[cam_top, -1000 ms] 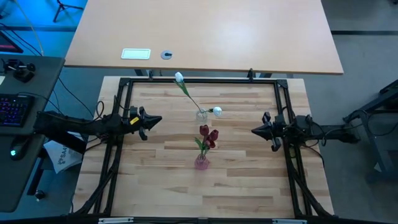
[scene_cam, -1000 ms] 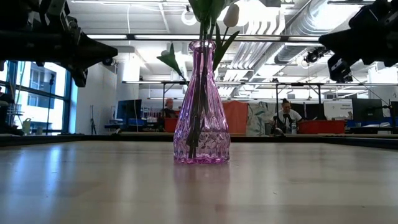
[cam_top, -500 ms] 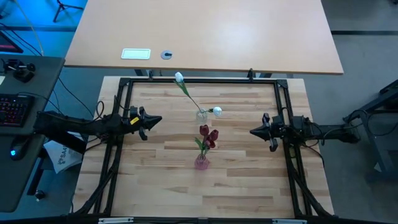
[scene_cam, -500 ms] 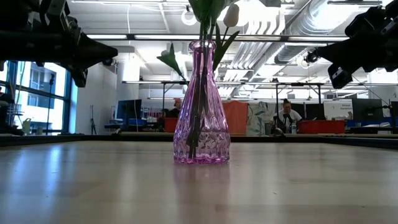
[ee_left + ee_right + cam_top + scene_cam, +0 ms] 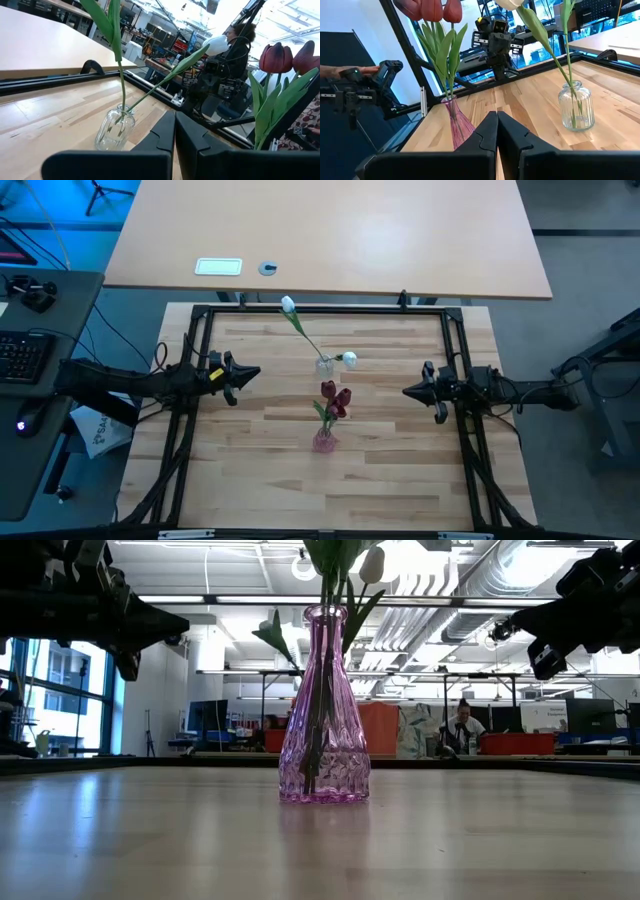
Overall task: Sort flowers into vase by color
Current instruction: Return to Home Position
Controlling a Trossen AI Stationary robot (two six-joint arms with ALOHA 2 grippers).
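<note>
The pink glass vase point(image 5: 324, 442) stands on the table's middle near part and holds the dark red tulips point(image 5: 335, 397) by their stems; it fills the low view's centre point(image 5: 323, 710). The clear glass vase point(image 5: 324, 365) stands farther back with two white tulips, one head point(image 5: 288, 304) leaning toward the far edge, one point(image 5: 349, 359) to its right. My left gripper point(image 5: 254, 372) hovers shut at the left rail, pointing at the vases. My right gripper point(image 5: 408, 391) hovers shut at the right rail. Both wrist views show the clear vase point(image 5: 115, 129) point(image 5: 576, 107).
A black metal frame point(image 5: 320, 310) rims the wooden table. A second tabletop point(image 5: 330, 235) lies beyond the far edge with a white label and a round grommet. A keyboard and desk stand at the left. People sit in the room behind point(image 5: 462, 725).
My right gripper has shifted a little at the right rail, dipping slightly in the low view. The vases, the flowers and the left arm have stayed still.
</note>
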